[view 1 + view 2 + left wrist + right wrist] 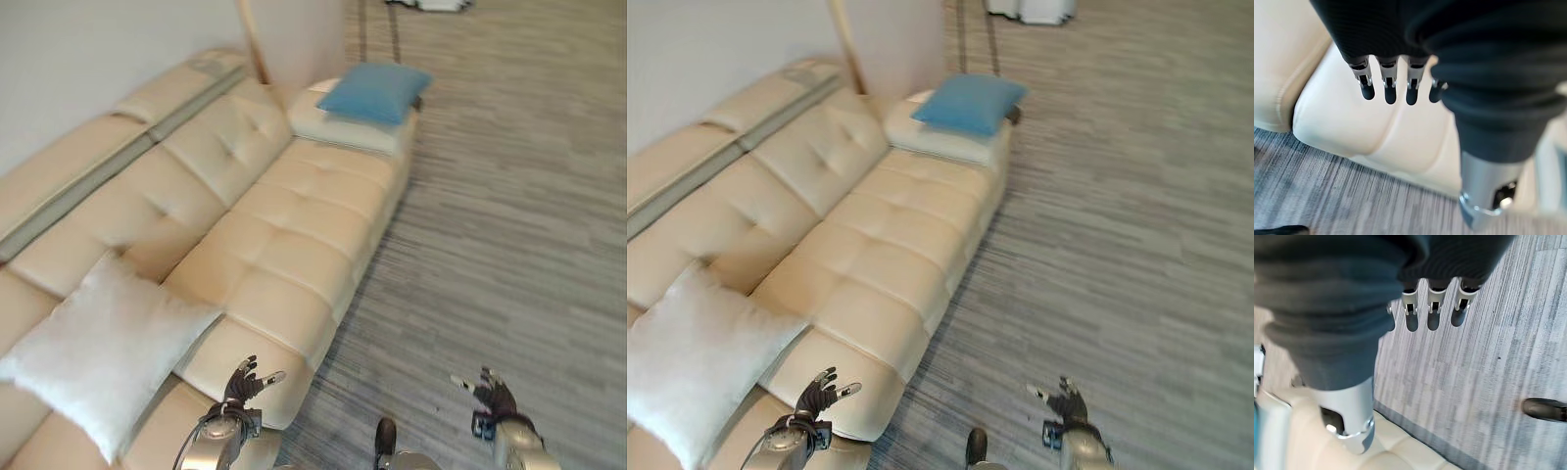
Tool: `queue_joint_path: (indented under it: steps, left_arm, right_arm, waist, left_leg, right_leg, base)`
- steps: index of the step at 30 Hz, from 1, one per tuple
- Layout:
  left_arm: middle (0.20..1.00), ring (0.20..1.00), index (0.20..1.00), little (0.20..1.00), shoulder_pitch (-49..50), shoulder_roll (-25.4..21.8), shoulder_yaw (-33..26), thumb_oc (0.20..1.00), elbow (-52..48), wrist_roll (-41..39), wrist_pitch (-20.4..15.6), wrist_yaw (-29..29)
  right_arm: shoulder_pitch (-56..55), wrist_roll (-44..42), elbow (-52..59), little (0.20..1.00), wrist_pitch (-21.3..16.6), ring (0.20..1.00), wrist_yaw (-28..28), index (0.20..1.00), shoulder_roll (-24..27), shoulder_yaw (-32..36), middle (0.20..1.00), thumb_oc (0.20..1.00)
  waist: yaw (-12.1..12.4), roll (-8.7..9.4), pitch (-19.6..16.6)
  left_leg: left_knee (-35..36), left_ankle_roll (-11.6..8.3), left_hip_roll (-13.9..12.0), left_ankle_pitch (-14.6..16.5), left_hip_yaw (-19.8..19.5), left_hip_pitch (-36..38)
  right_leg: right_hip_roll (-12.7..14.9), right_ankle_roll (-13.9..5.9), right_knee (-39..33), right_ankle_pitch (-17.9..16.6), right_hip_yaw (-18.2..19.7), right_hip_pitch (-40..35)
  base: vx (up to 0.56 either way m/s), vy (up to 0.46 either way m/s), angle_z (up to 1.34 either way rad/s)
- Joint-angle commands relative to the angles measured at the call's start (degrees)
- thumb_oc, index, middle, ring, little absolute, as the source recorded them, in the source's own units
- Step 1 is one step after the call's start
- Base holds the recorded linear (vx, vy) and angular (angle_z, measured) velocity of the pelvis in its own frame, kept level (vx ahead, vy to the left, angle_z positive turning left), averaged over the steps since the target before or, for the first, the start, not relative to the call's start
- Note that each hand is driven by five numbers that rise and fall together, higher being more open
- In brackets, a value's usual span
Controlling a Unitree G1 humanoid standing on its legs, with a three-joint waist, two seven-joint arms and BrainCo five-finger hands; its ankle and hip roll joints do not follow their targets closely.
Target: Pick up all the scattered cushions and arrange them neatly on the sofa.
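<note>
A white cushion (98, 348) leans against the backrest at the near end of the cream sofa (284, 235). A blue cushion (374, 92) lies flat on the far armrest (343, 132). My left hand (243, 384) hovers open over the seat's front edge, just right of the white cushion, holding nothing. In the left wrist view its fingers (1390, 90) are straight above the seat. My right hand (490, 394) is open over the floor to the sofa's right, and its fingers (1433, 316) hold nothing.
Grey striped carpet (500, 225) spreads to the right of the sofa. A pale wall (78, 49) runs behind the backrest. A slanted wooden pole (253, 39) stands at the sofa's far corner. A white object (1029, 10) sits on the floor far back.
</note>
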State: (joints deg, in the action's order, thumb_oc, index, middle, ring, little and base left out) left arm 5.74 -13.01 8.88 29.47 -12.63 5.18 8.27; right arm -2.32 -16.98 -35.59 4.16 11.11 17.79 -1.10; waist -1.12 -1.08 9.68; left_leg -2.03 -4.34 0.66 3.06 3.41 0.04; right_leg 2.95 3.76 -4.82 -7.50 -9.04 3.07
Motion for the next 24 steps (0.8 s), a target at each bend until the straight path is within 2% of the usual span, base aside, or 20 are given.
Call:
queue_joint_path:
  steps: [1, 2, 3, 4, 5, 6, 7, 8, 10, 12, 14, 15, 17, 18, 20, 22, 24]
  left_arm:
    - [1.000, 1.000, 1.000, 1.000, -1.00, -2.15, -1.34, 1.000, -1.76, -2.32, -2.41, 0.87]
    - [1.000, 1.000, 1.000, 1.000, -1.14, -2.20, -0.78, 1.000, -1.37, -2.17, -2.07, 0.91]
    - [1.000, 1.000, 1.000, 1.000, -1.15, -2.19, -0.78, 1.000, -1.34, -2.17, -2.08, 0.91]
    - [1.000, 1.000, 1.000, 1.000, -1.40, -2.21, -0.42, 1.000, -1.05, -2.06, -1.98, 1.13]
    - [1.000, 1.000, 1.000, 1.000, -1.69, -2.45, -0.24, 1.000, -0.63, -1.77, -1.75, 1.49]
    - [1.000, 1.000, 1.000, 1.000, -1.72, -2.73, -0.40, 1.000, -0.75, -1.45, -1.61, 1.69]
    - [1.000, 1.000, 1.000, 1.000, -0.91, -2.94, -0.95, 1.000, -1.29, -1.90, -1.68, 1.80]
    - [1.000, 1.000, 1.000, 1.000, -0.76, -2.87, -0.85, 1.000, -1.45, -1.73, -1.66, 1.73]
    - [1.000, 1.000, 1.000, 1.000, -0.31, -3.41, -0.58, 1.000, -1.99, -1.46, -1.61, 1.30]
    - [1.000, 1.000, 1.000, 1.000, -0.30, -3.94, -0.40, 1.000, -2.10, -1.01, -1.59, 1.07]
    - [1.000, 1.000, 1.000, 1.000, -0.45, -4.88, -0.25, 1.000, -3.45, -0.21, -1.42, 0.59]
    - [1.000, 1.000, 1.000, 1.000, -0.59, -6.01, -0.08, 1.000, -5.57, -0.42, -1.32, 0.00]
    - [1.000, 1.000, 1.000, 1.000, -0.88, -6.19, 0.32, 1.000, -5.63, -0.10, -1.20, -0.25]
    - [1.000, 1.000, 1.000, 1.000, -1.47, -6.23, 0.84, 1.000, -5.51, 0.19, -1.26, -0.33]
    - [1.000, 1.000, 1.000, 1.000, -1.86, -6.15, 1.04, 1.000, -5.30, 0.14, -1.36, -0.34]
    - [1.000, 1.000, 1.000, 1.000, -2.29, -6.12, 1.30, 1.000, -5.26, 0.25, -1.43, -0.66]
    - [1.000, 1.000, 1.000, 1.000, -2.60, -6.09, 1.65, 1.000, -5.02, 1.07, -1.41, -0.98]
  right_arm:
    - [-1.15, 0.78, 0.91, 1.000, -1.34, 1.000, -0.64, 1.000, 0.16, 0.37, 1.000, 1.000]
    - [-0.99, 0.64, 1.04, 1.000, -1.45, 1.000, -0.54, 1.000, 0.42, 0.14, 1.000, 1.000]
    - [-0.99, 0.63, 1.04, 1.000, -1.45, 1.000, -0.54, 1.000, 0.43, 0.15, 1.000, 1.000]
    - [-0.98, 0.52, 1.15, 1.000, -1.58, 1.000, -0.41, 1.000, 0.58, -0.10, 1.000, 1.000]
    - [-0.60, 0.53, 0.97, 1.000, -1.58, 1.000, -0.22, 1.000, 0.74, -0.41, 1.000, 1.000]
    - [-0.03, 0.75, 1.22, 1.000, -1.42, 1.000, -0.17, 1.000, 0.75, -0.55, 1.000, 1.000]
    - [-0.07, 0.96, 1.63, 1.000, -1.20, 1.000, -0.34, 1.000, 0.53, -0.70, 1.000, 1.000]
    - [-0.39, 1.12, 2.04, 1.000, -1.29, 1.000, -0.53, 1.000, 0.17, -0.82, 1.000, 1.000]
    - [-0.69, 1.60, 2.20, 1.000, -1.19, 1.000, -1.11, 1.000, -0.37, -0.60, 1.000, 1.000]
    - [-0.70, 1.56, 2.10, 1.000, -1.24, 1.000, -1.39, 1.000, -0.58, -0.71, 1.000, 1.000]
    - [-0.33, 2.26, 1.63, 1.000, -1.09, 1.000, -1.83, 1.000, -0.88, -1.20, 1.000, 1.000]
    - [0.03, 2.80, 2.18, 1.000, -0.91, 1.000, -2.63, 1.000, -1.21, -1.59, 1.000, 1.000]
    - [-0.22, 2.84, 1.96, 1.000, -0.73, 1.000, -2.76, 1.000, -1.79, -1.43, 1.000, 1.000]
    - [-0.41, 2.90, 1.79, 1.000, -0.59, 1.000, -2.72, 1.000, -1.98, -1.36, 1.000, 1.000]
    - [-0.49, 2.70, 1.57, 1.000, -0.67, 1.000, -2.69, 1.000, -2.17, -1.26, 1.000, 1.000]
    - [-0.69, 2.46, 1.54, 1.000, -0.65, 1.000, -2.62, 1.000, -2.03, -0.85, 1.000, 1.000]
    - [-0.77, 2.11, 1.43, 1.000, -0.77, 1.000, -2.26, 1.000, -2.08, -0.35, 1.000, 1.000]
  waist:
    - [1.40, 0.59, -0.20]
    - [1.60, 0.30, 0.03]
    - [1.57, 0.31, 0.00]
    - [1.59, 0.14, 0.24]
    - [1.96, -0.10, 0.69]
    - [2.23, -0.50, 0.60]
    - [2.65, -0.29, 0.09]
    - [2.64, -0.35, -0.46]
    - [2.37, 0.69, -2.47]
    - [2.50, 1.10, -2.69]
    - [2.77, 1.41, -3.19]
    - [2.74, 1.12, -1.87]
    - [2.19, 0.47, -0.88]
    - [1.70, -0.43, 0.20]
    - [1.72, -1.07, 0.88]
    - [1.56, -1.89, 1.84]
    - [1.25, -1.79, 2.27]
  left_leg:
    - [-1.47, 2.57, 3.13, -0.32, -4.79, -4.54]
    - [2.23, 2.19, 3.68, -3.87, -7.90, -6.66]
    - [2.49, 2.18, 3.70, -4.03, -7.94, -6.58]
    - [4.82, 1.63, 3.99, -5.69, -8.95, -8.35]
    - [7.03, 0.69, 4.60, -7.28, -10.09, -10.48]
    - [7.03, 0.06, 5.15, -8.26, -9.24, -12.51]
    - [7.03, 1.13, 4.89, -7.59, -9.40, -11.30]
    - [7.03, 1.26, 4.85, -8.83, -10.07, -11.09]
    - [7.03, 3.07, 5.93, -8.06, -9.37, -9.48]
    - [7.03, 3.66, 6.01, -7.55, -8.68, -8.63]
    - [7.03, 5.09, 5.95, -5.65, -7.42, -7.02]
    - [7.03, 7.32, 5.95, -3.03, -5.27, -4.25]
    - [7.03, 8.07, 5.61, -1.36, -4.18, -1.42]
    - [7.03, 8.28, 4.81, -0.15, -3.49, 0.51]
    - [7.03, 8.00, 4.21, 0.23, -3.09, 1.40]
    - [7.03, 7.32, 3.15, 1.15, -2.24, 3.06]
    - [7.03, 6.44, 2.85, 2.16, -1.43, 4.92]
  right_leg:
    - [-0.96, -7.11, 0.82, 13.88, -5.45, -7.81]
    - [-1.83, -6.71, 0.43, 14.25, -4.52, -8.15]
    - [-1.81, -6.70, 0.44, 14.27, -4.55, -8.12]
    - [-2.23, -6.50, 0.13, 14.67, -4.42, -8.55]
    - [-3.02, -6.35, -0.18, 15.31, -3.23, -9.64]
    - [-3.82, -6.41, -0.18, 15.89, -1.86, -10.30]
    - [-3.94, -6.65, -0.18, 16.92, -0.63, -11.60]
    - [-3.78, -6.87, -0.18, 17.39, -0.63, -12.20]
    - [-1.65, -7.81, 0.76, 18.84, 0.07, -14.08]
    - [-0.87, -8.25, 3.19, 18.92, 0.79, -13.41]
    - [0.47, -9.81, 9.93, 18.40, 0.85, -10.88]
    - [3.22, -12.24, 28.64, 12.86, -0.57, -2.71]
    - [5.71, -12.30, 34.95, 10.28, -2.53, 1.07]
    - [6.81, -11.22, 35.95, 10.98, -4.25, 4.58]
    - [6.37, -10.65, 33.62, 12.31, -5.02, 5.82]
    - [5.28, -10.30, 26.08, 13.44, -6.36, 6.61]
    - [2.77, -11.37, 12.76, 10.14, -5.78, 7.09]
  base:
    - [0.17, -0.055, -0.50]
    - [0.17, -0.056, -0.66]
    - [0.18, -0.058, -0.90]
    - [0.21, -0.028, -0.88]
    - [0.40, 0.010, -0.50]
    - [0.51, 0.057, 0.06]
    - [0.50, 0.096, 0.17]
    - [0.48, 0.117, -0.28]
    - [0.67, 0.192, -0.46]
    - [0.40, 0.113, -0.13]
    - [0.39, 0.146, -0.64]
    - [0.46, 0.222, -0.64]
    - [0.39, 0.184, -0.72]
    - [0.24, 0.087, -0.59]
    - [0.20, 0.020, -0.02]
    - [0.26, -0.048, 0.14]
    - [0.30, -0.140, 0.01]
